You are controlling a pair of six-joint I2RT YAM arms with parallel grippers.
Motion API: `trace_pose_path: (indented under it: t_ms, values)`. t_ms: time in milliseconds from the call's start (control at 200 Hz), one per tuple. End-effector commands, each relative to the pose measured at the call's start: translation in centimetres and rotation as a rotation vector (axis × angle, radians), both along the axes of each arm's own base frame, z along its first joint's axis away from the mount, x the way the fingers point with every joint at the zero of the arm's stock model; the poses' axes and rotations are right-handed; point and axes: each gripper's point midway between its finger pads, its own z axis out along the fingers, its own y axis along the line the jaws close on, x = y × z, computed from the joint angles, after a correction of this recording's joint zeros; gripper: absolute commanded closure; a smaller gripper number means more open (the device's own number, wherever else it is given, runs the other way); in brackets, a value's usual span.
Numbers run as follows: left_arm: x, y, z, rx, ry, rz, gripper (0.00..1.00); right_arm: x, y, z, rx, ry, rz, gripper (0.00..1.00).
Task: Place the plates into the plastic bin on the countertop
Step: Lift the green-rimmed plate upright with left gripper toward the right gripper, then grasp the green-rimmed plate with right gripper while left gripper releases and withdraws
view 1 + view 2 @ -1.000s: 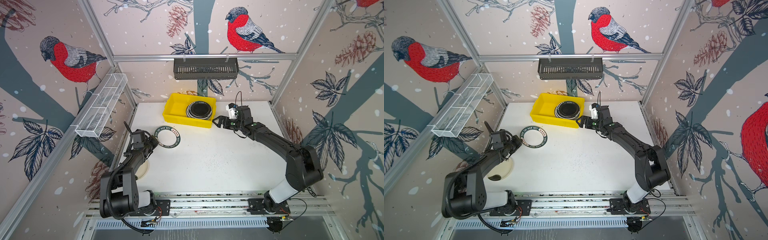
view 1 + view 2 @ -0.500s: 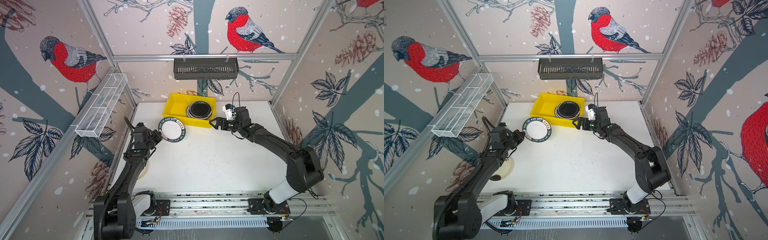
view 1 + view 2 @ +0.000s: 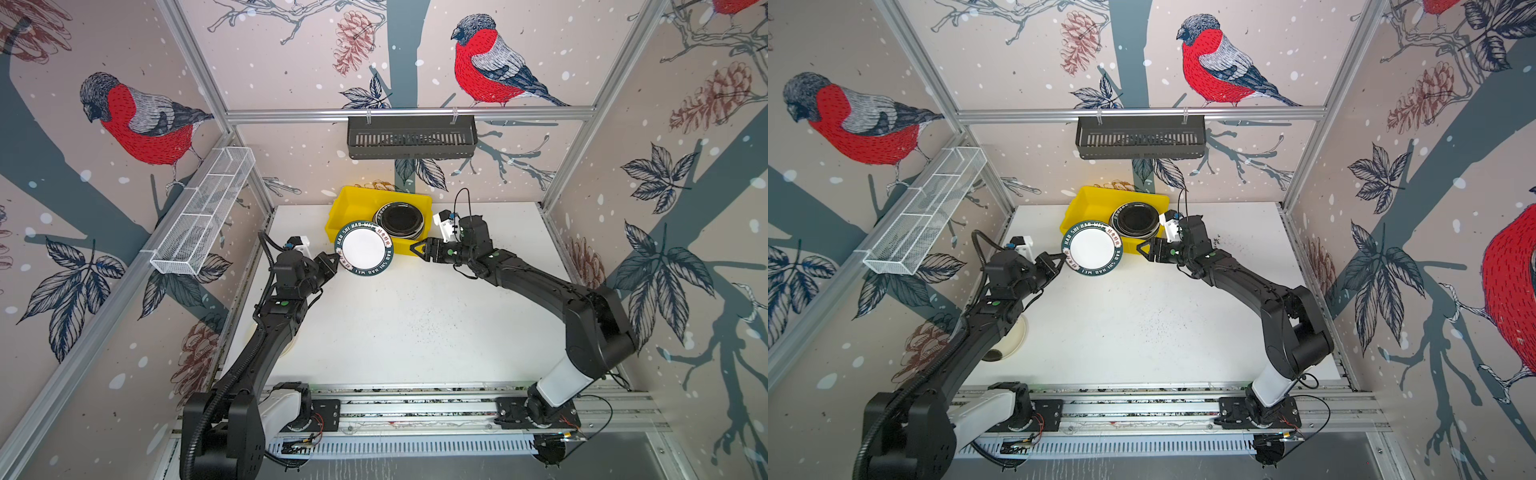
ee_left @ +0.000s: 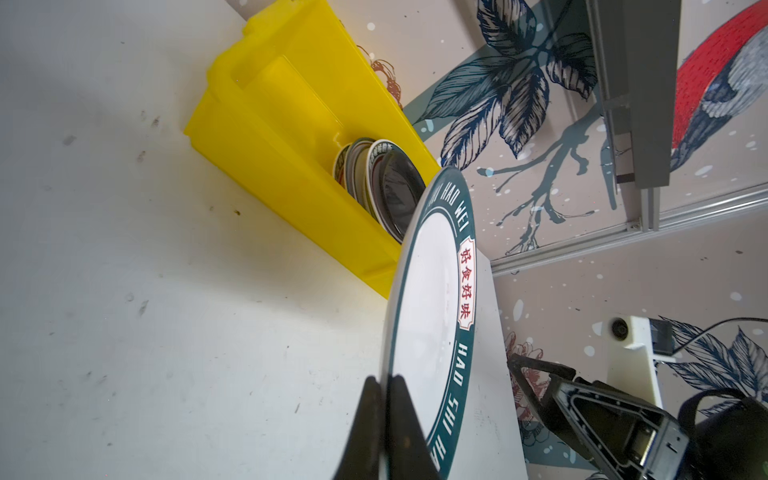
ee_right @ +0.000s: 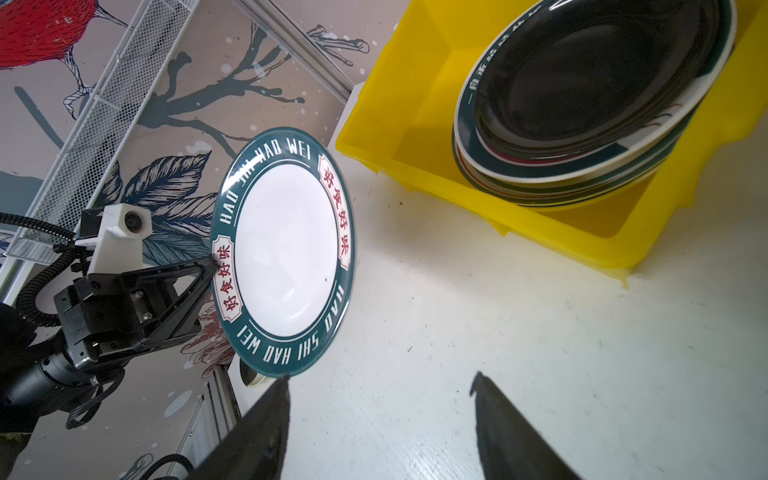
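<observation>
**Teal-rimmed plate airborne, just short of the yellow plastic bin**

Left tool is clamped tight on its rim, holding it tilted above the tabletop at the bin's front wall. Right tool has jaws apart and is empty, beside the bin.

Count:
- One stack in the bin, black plate on top, at least four rims; exact number unclear.
- One pale plate lies on the tabletop under the left arm.

Looks like two left to place.
</observation>
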Motion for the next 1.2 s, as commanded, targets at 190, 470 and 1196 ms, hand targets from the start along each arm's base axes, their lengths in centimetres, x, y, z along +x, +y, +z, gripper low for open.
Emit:
trace_pose_path:
  t_ms: [190,470,1196]
  values:
    - [1.3,-6.3,3.6,-0.092,-0.141,-0.166,1.0,0.6,0.6,1.0,0.069,-0.011,-0.015,0.5]
    - [2.2,-8.4,2.9,-0.149,-0.147,-0.221,1.0,1.0,0.4,0.5,0.074,0.014,-0.036,0.73]
    - [3.5,-6.3,1.4,0.085,-0.092,-0.13,0.17,5.2,-1.5,1.1,0.095,0.053,-0.137,1.0]
